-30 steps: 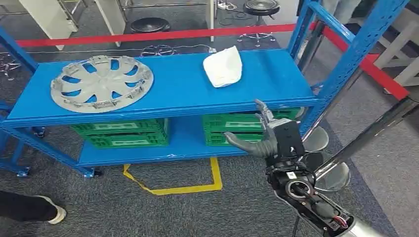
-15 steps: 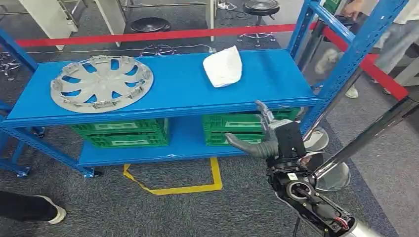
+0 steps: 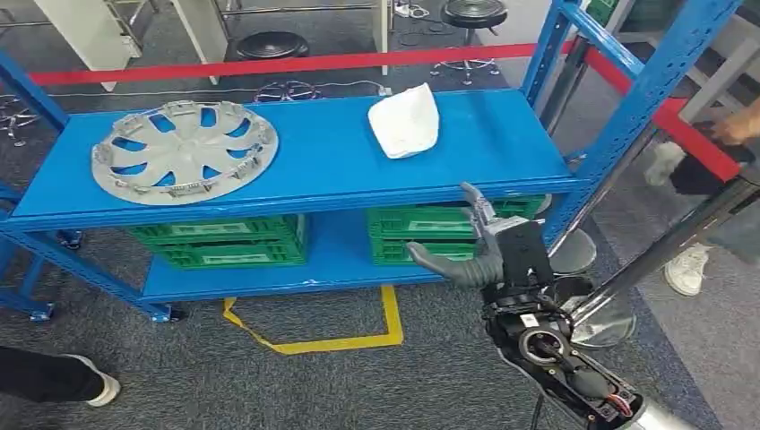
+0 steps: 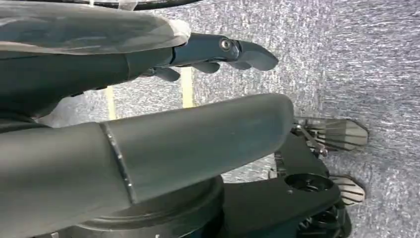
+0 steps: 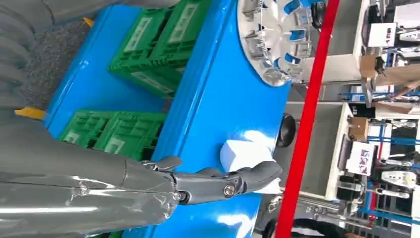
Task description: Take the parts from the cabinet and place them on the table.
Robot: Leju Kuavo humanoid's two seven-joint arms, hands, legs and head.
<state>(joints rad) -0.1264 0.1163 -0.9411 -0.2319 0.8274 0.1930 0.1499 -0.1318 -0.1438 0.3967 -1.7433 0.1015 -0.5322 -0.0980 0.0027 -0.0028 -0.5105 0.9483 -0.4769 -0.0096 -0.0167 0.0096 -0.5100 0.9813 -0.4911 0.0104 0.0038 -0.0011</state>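
- The right hand hangs in front of the blue rack's top shelf edge, near its right end, holding nothing; its fingers are stretched out and apart, thumb spread to the side.
- In the right wrist view that hand points toward the white part, with open air between them.
- The white part lies on the top shelf, toward the back and right of centre.
- A silver wheel cover lies flat on the left half of the same shelf, well apart from the white part.
- Green crates stand on the lower shelf, one stack to the left and another stack to the right, the latter just behind the right hand.
- The left hand hangs over grey carpet; its fingers extend straight with nothing between them and the thumb.
- Yellow tape marks the floor before the rack, and a red barrier strip runs behind it.
- A person's shoe shows at the right, and another shoe at the lower left.
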